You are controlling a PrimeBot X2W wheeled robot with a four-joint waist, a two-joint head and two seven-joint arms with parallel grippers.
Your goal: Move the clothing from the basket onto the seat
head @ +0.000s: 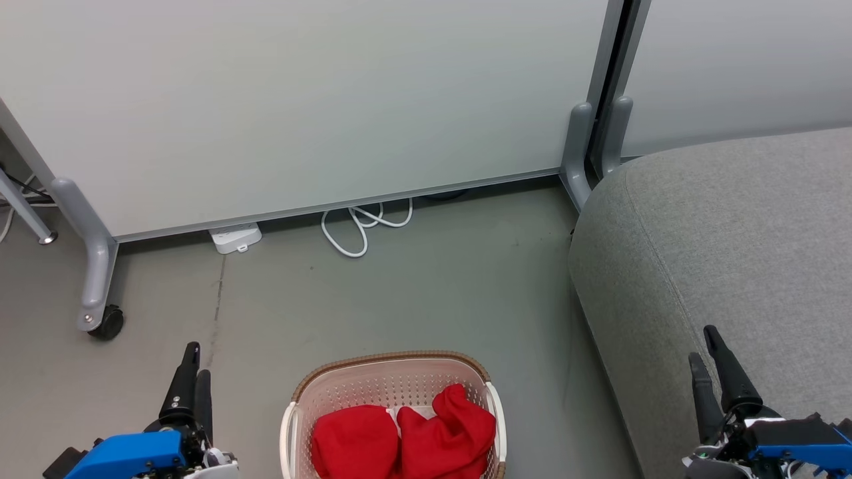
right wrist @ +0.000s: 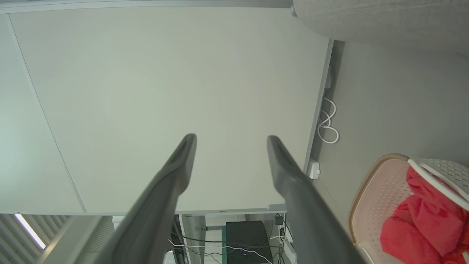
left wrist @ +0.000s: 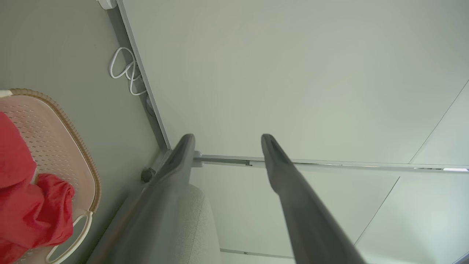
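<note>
Head view's bottom edge crops basket (head: 393,357), clothing (head: 403,440).

A pale panel (head: 299,100) stands across the back on grey feet (head: 96,259), one with a black caster (head: 108,324). A second panel (head: 732,66) meets it at a dark gap. The floor (head: 432,286) is dull grey with a thin crack (head: 218,293). A white power strip (head: 235,237) and a looped cable (head: 363,229) lie at the panel's base. In the right wrist view a dark box (right wrist: 244,238) sits among wires, beside what may be blinds (right wrist: 29,234).
</note>
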